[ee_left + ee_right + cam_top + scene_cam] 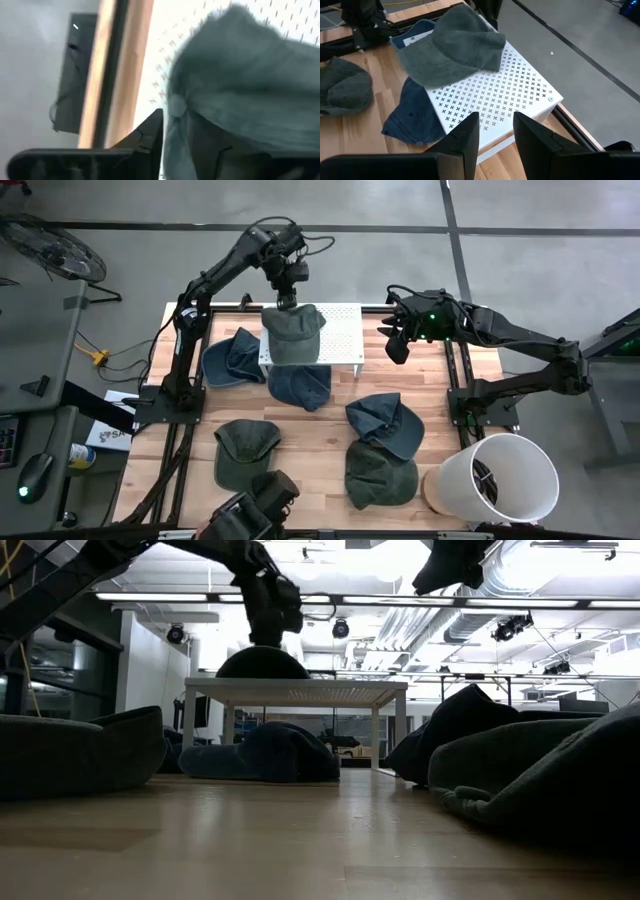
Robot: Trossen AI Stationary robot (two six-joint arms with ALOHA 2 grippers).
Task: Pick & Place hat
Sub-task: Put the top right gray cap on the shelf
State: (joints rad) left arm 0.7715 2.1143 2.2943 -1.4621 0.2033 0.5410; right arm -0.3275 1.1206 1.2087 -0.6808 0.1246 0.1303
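Green hat (293, 331) lies on the white perforated stand's (340, 330) left edge, brim overhanging; the left pincer (287, 302) sits at its back rim, whether gripping I cannot tell. Low view: a blue hat partly under the stand. Right wrist: right pincer (492, 132) empty, fingers apart, above the stand's near edge.

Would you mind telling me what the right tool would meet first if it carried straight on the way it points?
Probably the white perforated stand: the right tool points at its near corner. The green hat lies farther along, though depth is uncertain.
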